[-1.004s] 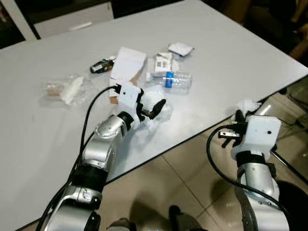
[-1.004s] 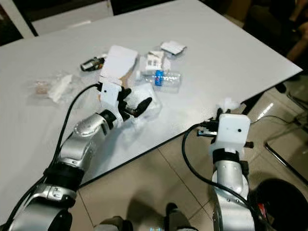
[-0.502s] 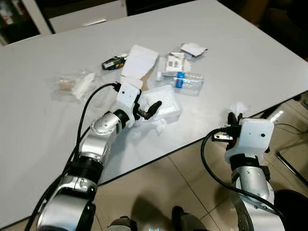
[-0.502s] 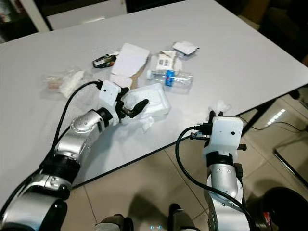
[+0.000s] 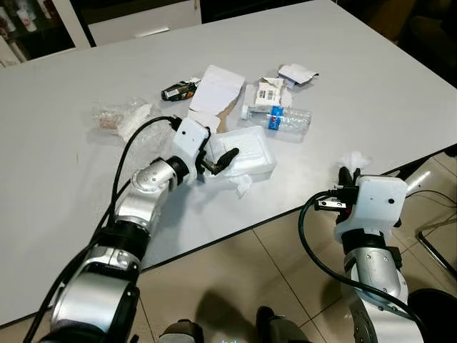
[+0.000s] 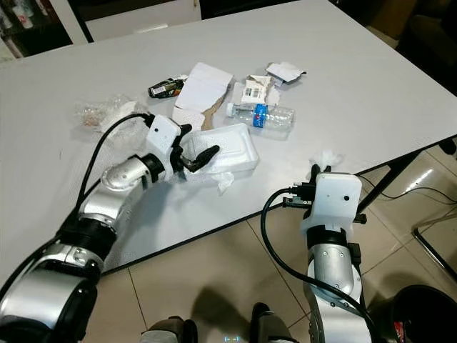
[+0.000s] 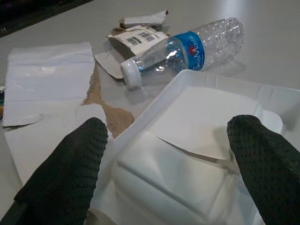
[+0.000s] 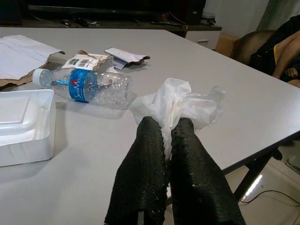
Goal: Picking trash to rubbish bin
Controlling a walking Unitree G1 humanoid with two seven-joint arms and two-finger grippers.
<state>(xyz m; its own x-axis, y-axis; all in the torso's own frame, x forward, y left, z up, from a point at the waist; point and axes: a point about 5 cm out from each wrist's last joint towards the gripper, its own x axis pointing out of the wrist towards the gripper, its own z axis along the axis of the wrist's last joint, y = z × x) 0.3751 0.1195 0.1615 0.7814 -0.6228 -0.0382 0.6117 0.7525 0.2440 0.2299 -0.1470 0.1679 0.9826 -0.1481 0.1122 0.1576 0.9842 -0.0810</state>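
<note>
Left gripper, jaws apart, straddles a white foam tray on the counter. Right gripper, jaws clamped on crumpled tissue, hangs at the counter's edge.

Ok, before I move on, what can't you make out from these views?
- Small dark item left of the torn cardboard: too small to identify in the eye views.
- Contents of the crinkled clear bag: blurred by plastic.
- Foam tray: near end cut off in the left wrist view.

Head pair looking down at table, wrist cameras close, perhaps sharing bottle
</note>
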